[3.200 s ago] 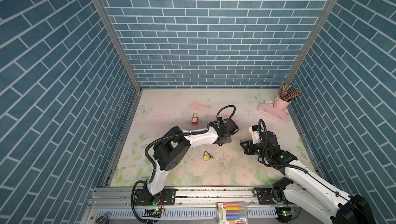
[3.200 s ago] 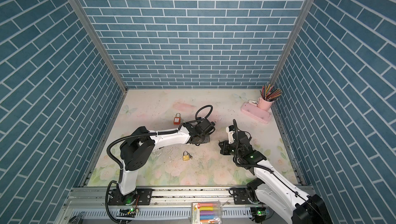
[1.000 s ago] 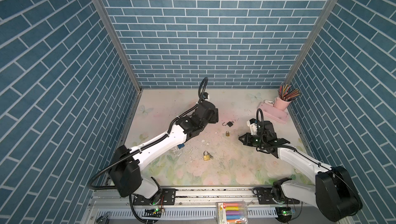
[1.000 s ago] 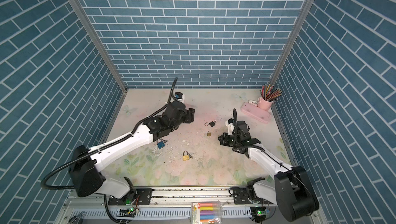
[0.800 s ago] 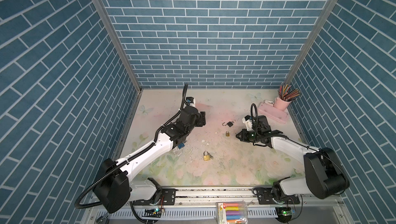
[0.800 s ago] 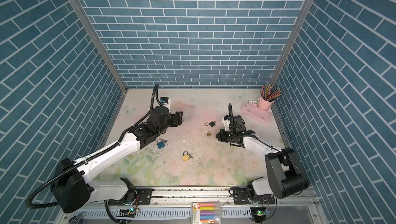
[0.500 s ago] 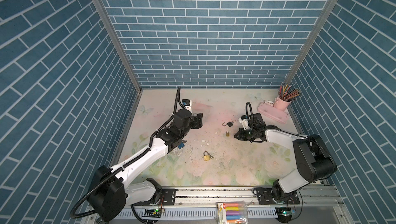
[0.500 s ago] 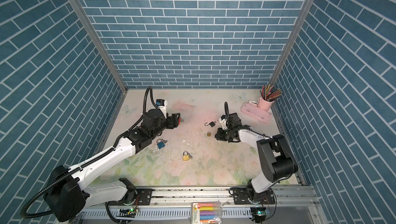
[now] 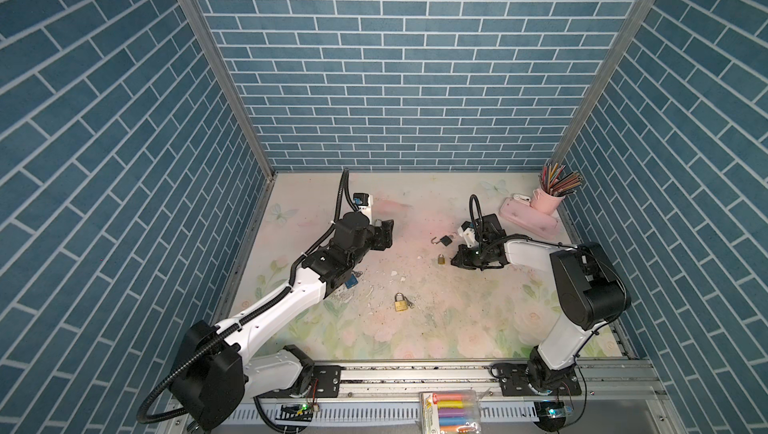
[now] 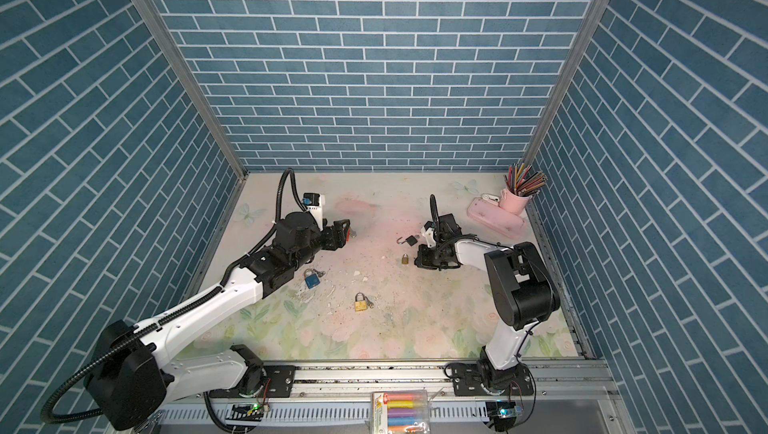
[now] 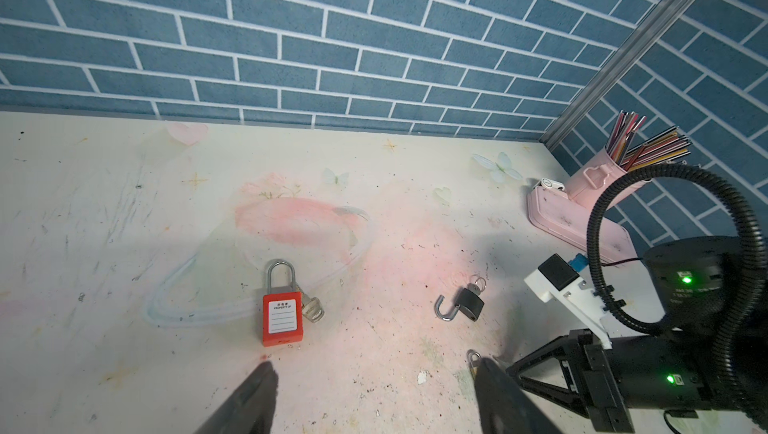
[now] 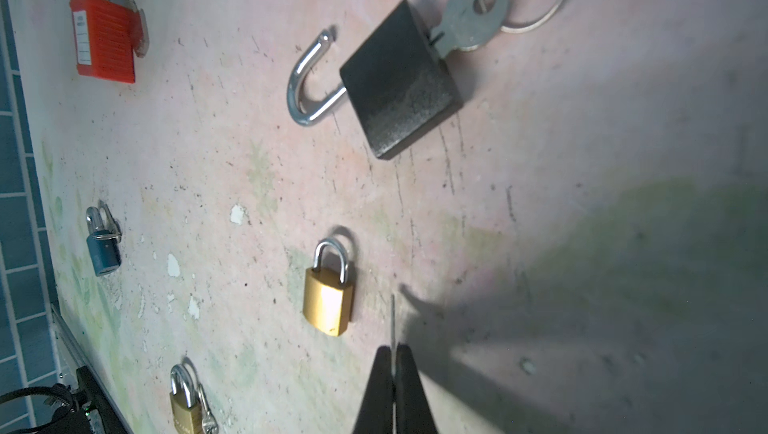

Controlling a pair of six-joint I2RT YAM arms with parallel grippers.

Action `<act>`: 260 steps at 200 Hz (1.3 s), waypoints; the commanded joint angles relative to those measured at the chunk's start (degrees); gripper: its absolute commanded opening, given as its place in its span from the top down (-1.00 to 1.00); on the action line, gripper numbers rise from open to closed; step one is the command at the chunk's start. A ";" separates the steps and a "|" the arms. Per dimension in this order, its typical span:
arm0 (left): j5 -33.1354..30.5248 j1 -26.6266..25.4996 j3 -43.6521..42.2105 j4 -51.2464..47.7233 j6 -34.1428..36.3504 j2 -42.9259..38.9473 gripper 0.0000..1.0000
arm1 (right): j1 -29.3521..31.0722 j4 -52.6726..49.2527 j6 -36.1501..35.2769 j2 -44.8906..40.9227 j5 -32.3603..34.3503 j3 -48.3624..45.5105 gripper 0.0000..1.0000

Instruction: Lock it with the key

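Note:
A thin key [image 12: 392,319], seen edge-on, sticks out from my right gripper [image 12: 392,349], which is shut on it. Its tip lies just beside a small brass padlock [image 12: 328,299] [image 9: 441,259] with a closed shackle. The right gripper [image 9: 456,261] [image 10: 419,260] sits low over the mat, right of that lock. A black padlock [image 12: 399,83] [image 11: 469,303] lies further back, shackle swung open and its own key in it. My left gripper [image 11: 374,365] [image 10: 343,234] is open and empty, just short of a red padlock [image 11: 281,319].
A blue padlock [image 10: 311,278] lies beside the left forearm. A larger brass padlock with a key [image 9: 400,303] lies nearer the front. A pink case [image 9: 528,216] and a pencil cup [image 9: 550,199] stand at the back right. Brick walls enclose the mat.
The left arm has swung left, and its gripper now sits near the red padlock. The right gripper, still shut, has moved left and back toward the small brass padlock.

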 commanded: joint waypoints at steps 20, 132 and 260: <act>0.59 0.81 -0.48 1.60 0.59 0.03 -0.53 | 1.16 -2.39 -3.15 2.49 0.20 2.87 0.96; 1.38 1.10 -0.51 2.05 0.11 -0.02 -0.54 | 2.19 -3.53 -3.63 4.26 1.89 4.71 0.65; 0.87 1.10 -0.57 2.17 0.17 -0.93 -0.57 | 2.21 -7.66 -3.63 -0.10 6.40 8.06 0.26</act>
